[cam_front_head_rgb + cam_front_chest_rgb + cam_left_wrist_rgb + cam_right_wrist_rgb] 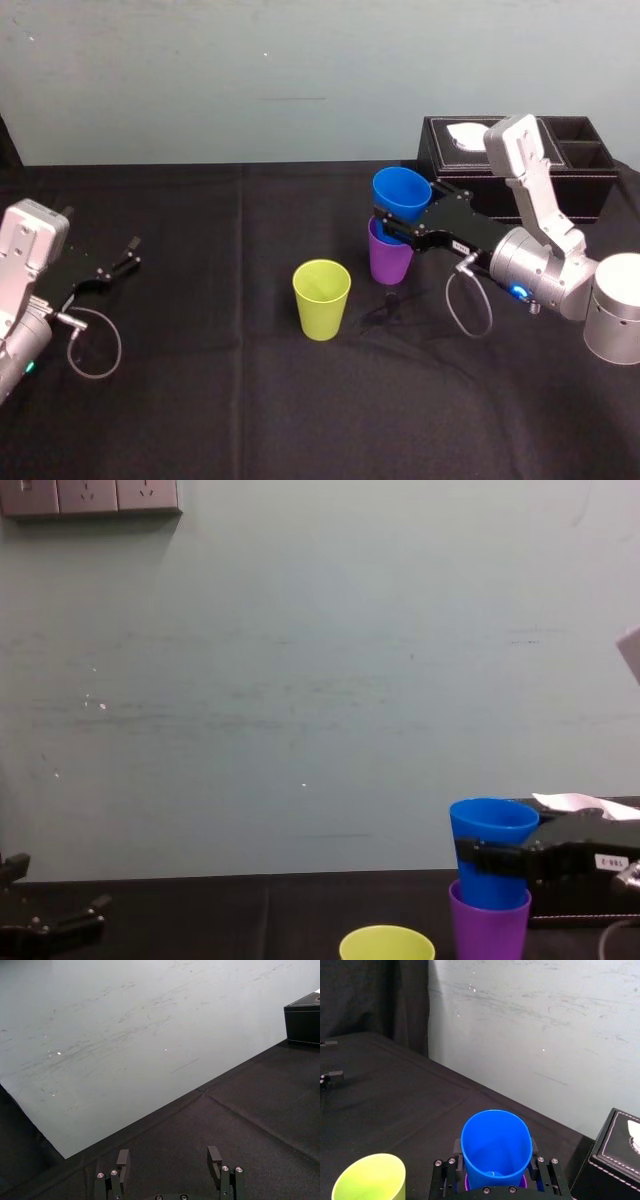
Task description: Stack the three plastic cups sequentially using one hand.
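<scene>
As the right gripper [386, 226] clasps the blue cup [400, 192], the purple cup [390, 262] stands directly beneath, upright; the left gripper [128, 253] idles released, mid-left.

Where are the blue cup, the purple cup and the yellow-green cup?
blue cup [401, 188]: head view, inside its open mouth.
purple cup [389, 264]: head view, outer side wall.
yellow-green cup [321, 310]: head view, outer side wall.

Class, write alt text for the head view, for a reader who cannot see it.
The right tool grips a blue cup partly nested in a purple cup. A yellow-green cup stands apart on the black cloth; the left tool rests open.
</scene>
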Controlling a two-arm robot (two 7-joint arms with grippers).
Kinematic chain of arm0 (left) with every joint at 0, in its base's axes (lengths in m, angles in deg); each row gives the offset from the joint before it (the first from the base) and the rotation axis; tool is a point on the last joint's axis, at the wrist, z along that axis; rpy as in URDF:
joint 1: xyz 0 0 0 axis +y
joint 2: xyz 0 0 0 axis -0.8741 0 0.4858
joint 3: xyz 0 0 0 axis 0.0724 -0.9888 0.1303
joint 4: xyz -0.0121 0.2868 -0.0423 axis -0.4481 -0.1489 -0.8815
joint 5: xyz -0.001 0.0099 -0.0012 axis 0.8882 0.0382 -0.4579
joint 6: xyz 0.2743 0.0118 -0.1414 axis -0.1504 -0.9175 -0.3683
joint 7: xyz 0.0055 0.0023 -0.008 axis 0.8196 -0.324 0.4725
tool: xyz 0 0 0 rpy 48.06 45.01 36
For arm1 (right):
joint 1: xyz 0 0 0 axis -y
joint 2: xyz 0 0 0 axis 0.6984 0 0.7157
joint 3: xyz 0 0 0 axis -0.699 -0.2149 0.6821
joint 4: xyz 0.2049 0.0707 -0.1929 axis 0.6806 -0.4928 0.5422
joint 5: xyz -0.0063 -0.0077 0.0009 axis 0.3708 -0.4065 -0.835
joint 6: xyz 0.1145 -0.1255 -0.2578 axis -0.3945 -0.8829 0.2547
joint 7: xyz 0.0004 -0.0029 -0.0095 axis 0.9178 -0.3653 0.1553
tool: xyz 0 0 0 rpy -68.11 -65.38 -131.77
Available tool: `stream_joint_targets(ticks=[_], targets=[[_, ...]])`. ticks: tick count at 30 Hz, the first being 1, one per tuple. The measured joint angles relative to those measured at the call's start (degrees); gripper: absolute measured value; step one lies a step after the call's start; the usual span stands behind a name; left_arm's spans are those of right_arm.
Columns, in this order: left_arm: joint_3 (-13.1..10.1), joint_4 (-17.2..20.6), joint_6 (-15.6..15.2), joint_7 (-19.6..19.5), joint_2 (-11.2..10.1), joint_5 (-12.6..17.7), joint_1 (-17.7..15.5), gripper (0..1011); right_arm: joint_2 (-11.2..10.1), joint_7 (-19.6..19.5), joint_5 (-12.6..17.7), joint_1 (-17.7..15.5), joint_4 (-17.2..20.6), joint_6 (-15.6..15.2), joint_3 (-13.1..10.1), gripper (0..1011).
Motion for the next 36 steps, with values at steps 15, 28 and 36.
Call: stream_joint_targets(ticks=[15, 28, 36], targets=[[0.0, 0.0, 0.0, 0.0, 0.0, 0.0, 0.0, 1010, 0.22, -0.01, -0.86, -0.01, -0.83, 0.09, 0.5, 722], [0.0, 0.0, 0.0, 0.0, 0.0, 0.0, 0.0, 1010, 0.19, -0.01, -0.78, -0.03, -0.79, 0.09, 0.4, 946], [0.0, 0.0, 0.0, 0.0, 0.0, 0.0, 0.0, 1010, 0.19, -0.01, -0.73, -0.07, -0.73, 0.09, 0.35, 1004]])
